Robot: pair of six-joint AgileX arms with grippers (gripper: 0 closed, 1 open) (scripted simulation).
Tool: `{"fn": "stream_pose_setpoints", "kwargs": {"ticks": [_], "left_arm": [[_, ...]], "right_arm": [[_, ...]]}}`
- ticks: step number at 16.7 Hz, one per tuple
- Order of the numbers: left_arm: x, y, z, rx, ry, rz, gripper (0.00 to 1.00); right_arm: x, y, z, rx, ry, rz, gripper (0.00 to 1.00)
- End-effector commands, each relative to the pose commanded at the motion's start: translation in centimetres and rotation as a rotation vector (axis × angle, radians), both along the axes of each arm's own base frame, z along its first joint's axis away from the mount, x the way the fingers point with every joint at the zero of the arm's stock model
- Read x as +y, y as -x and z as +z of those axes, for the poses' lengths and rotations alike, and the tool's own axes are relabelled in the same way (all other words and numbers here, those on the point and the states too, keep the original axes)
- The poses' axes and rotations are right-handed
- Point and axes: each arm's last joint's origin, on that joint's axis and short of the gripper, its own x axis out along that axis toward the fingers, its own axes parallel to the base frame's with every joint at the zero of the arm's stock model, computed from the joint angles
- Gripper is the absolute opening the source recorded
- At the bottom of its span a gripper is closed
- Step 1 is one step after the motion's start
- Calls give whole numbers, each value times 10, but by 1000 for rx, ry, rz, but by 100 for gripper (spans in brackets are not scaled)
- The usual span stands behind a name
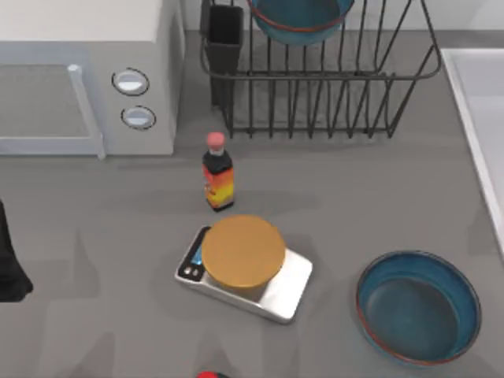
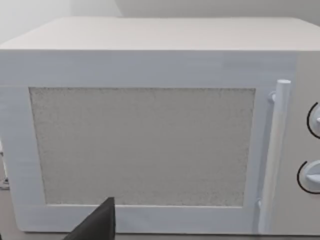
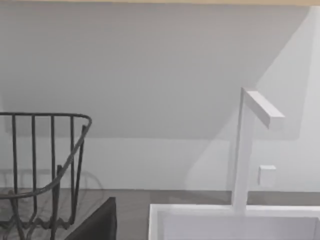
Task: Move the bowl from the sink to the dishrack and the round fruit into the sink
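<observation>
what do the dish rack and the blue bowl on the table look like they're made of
The dish rack looks like thin metal wire with a black coating: slim upright rods, bent rim. The blue bowl looks like glazed ceramic: a smooth, slightly shiny dark-blue surface with a reddish-brown edge. It could also be enamel.

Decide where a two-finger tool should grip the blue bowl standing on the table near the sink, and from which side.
Grip the thin rim of the bowl, coming straight down from above, one finger inside and one outside. It sits upright, mouth open, too wide to span, with bare table around it.
</observation>
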Motion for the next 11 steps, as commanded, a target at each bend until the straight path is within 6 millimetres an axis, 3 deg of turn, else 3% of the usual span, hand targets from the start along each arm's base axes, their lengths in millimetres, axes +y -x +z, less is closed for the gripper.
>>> {"fn": "stream_pose_setpoints", "kwargs": {"ticks": [5,11], "left_arm": [[0,0,0,0,0,0,100],[0,0,0,0,0,0,100]], "right_arm": [[12,29,-29,45,-13,5,100],[16,34,-43,76,-16,7,100]]}}
